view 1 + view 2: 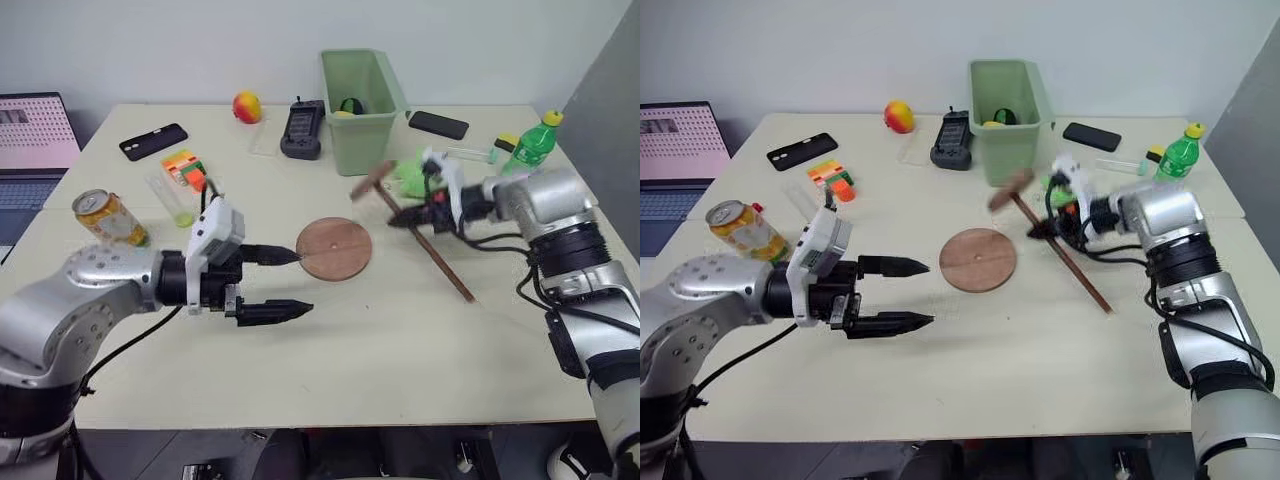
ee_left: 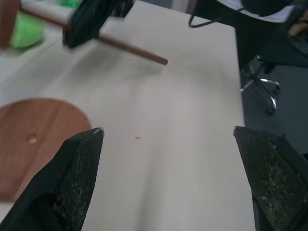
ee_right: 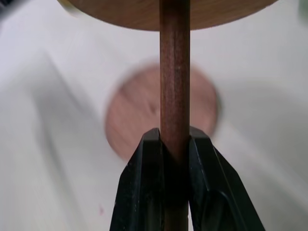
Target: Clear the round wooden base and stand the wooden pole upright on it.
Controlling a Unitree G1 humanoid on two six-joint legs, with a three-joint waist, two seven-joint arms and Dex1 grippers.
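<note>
The round wooden base (image 1: 334,248) lies flat mid-table with nothing on it; it also shows behind the pole (image 3: 139,120). My right gripper (image 1: 412,216) is shut on the wooden pole (image 1: 440,262), just right of the base. The pole hangs tilted above the table, its disc end (image 1: 374,180) up and to the left and its bare tip toward the front right. In the right wrist view the fingers (image 3: 149,163) clamp the pole's shaft (image 3: 174,72). My left gripper (image 1: 303,282) stands open and empty just left of the base, its fingers (image 2: 79,163) wide apart.
A green bin (image 1: 360,95) stands at the back, and a green toy (image 1: 410,176) sits behind the right gripper. A drink can (image 1: 108,218) and orange blocks (image 1: 185,168) are on the left. Two phones (image 1: 153,141) (image 1: 438,124), a green bottle (image 1: 528,148) and a laptop (image 1: 30,140) ring the table.
</note>
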